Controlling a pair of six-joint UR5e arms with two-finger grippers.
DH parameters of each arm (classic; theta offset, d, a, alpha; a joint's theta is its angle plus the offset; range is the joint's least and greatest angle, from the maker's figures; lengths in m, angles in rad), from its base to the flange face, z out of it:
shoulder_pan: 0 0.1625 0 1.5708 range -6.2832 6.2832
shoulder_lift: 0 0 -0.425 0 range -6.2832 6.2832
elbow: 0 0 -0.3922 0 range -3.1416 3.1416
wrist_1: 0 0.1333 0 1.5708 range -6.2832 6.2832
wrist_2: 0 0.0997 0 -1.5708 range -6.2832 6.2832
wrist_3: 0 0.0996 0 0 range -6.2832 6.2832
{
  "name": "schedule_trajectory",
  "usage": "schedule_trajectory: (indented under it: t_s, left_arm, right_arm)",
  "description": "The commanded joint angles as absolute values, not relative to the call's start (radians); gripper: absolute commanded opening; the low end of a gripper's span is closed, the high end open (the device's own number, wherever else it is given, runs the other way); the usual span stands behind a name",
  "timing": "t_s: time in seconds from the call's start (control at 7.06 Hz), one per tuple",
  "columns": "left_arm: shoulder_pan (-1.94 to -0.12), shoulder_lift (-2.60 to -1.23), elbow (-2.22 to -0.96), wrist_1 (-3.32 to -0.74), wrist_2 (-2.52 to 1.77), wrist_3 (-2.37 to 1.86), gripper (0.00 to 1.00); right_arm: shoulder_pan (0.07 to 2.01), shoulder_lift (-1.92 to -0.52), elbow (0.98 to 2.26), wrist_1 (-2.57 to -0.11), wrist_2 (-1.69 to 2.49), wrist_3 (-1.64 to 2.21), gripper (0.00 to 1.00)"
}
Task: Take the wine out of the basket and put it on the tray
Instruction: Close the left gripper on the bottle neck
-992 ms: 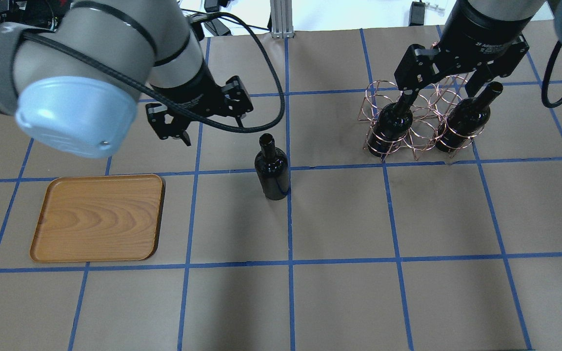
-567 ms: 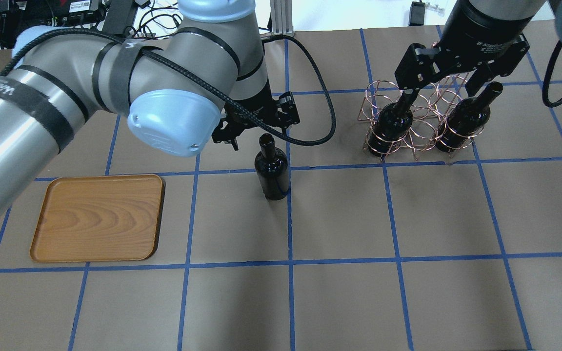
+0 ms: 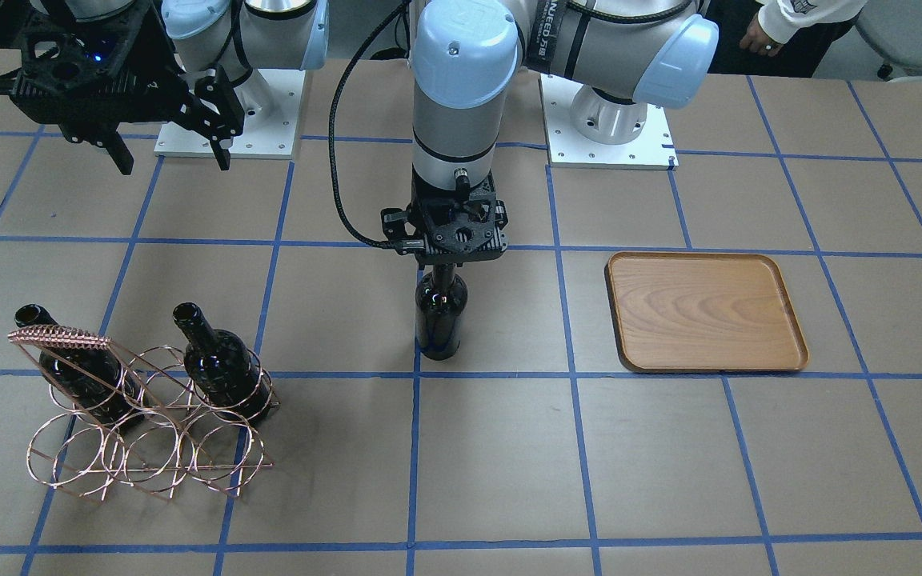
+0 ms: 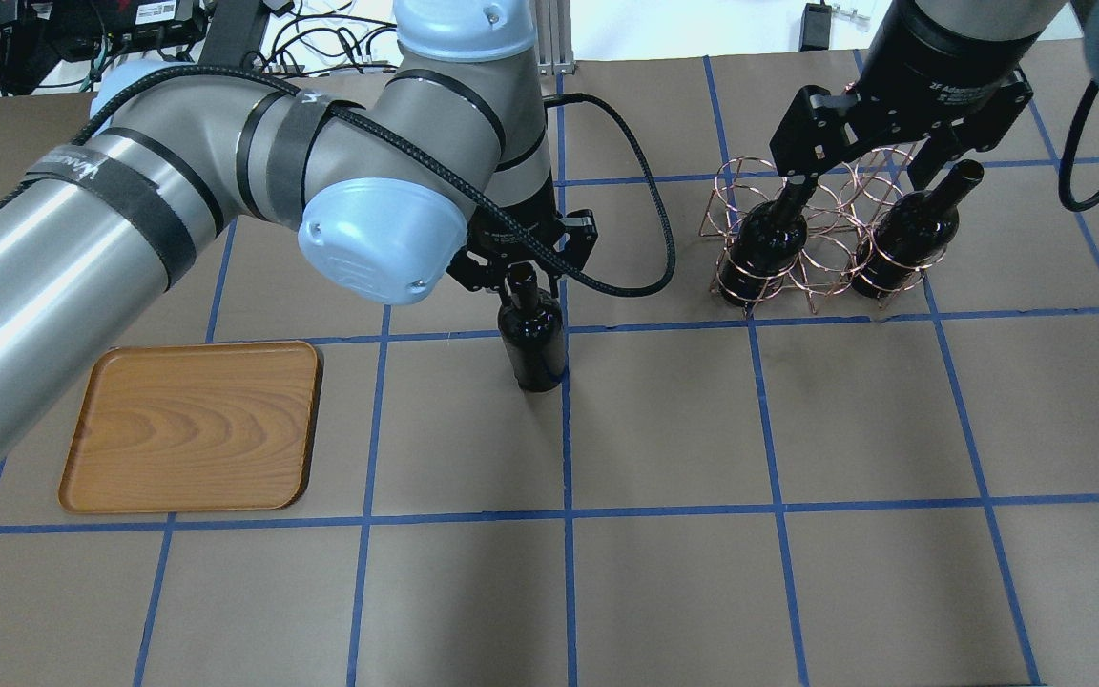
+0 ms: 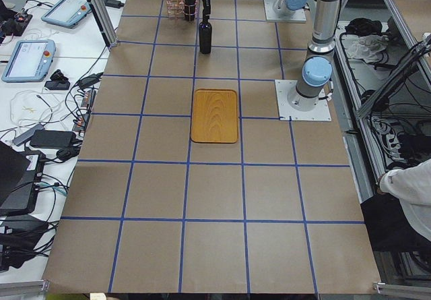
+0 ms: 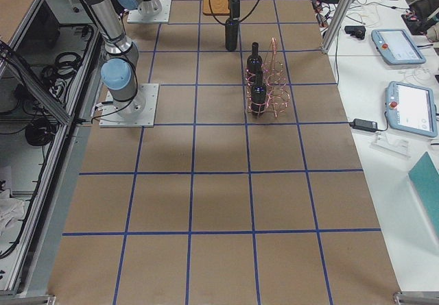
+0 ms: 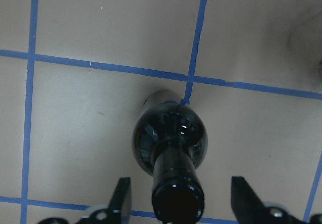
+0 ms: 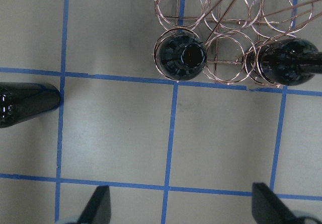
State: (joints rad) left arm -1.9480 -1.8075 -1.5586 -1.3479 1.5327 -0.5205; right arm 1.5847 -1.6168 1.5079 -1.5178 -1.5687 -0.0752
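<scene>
One wine bottle [image 4: 535, 339] stands upright on the table's middle, outside the basket; it also shows in the front view [image 3: 439, 316] and the left wrist view [image 7: 168, 138]. My left gripper [image 4: 523, 267] is open, its fingers [image 7: 121, 201] on either side of the bottle's neck with gaps. Two more bottles [image 4: 764, 243] [image 4: 902, 239] stand in the copper wire basket [image 4: 817, 229]. My right gripper [image 4: 879, 143] is open and empty, high above the basket [image 8: 221, 7]. The wooden tray [image 4: 192, 425] lies empty at the left.
Brown paper with blue tape grid lines covers the table. The left arm's black cable [image 4: 650, 239] loops between the standing bottle and the basket. A person's hand [image 3: 757, 36] shows beyond the table's far edge. Tablets [image 6: 398, 44] lie on a side bench.
My left arm has swung right from near the tray's far side to the standing bottle, bringing its open fingers around the neck. The right arm, basket and bottles have not moved.
</scene>
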Motion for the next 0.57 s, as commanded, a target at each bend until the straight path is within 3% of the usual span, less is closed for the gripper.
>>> schedule_trajectory:
  t_s: [0.0, 0.43]
  left_arm:
    - [-1.941, -1.792, -1.555, -1.356, 1.532, -0.502, 0.0]
    - [-1.8, -1.724, -1.52, -1.489, 1.548, -0.266, 0.0]
  right_arm:
    - [1.585, -1.617, 1.508, -1.516, -1.566, -0.074, 1.0]
    - [1.585, -1.617, 1.508, -1.514, -1.566, -0.074, 1.0]
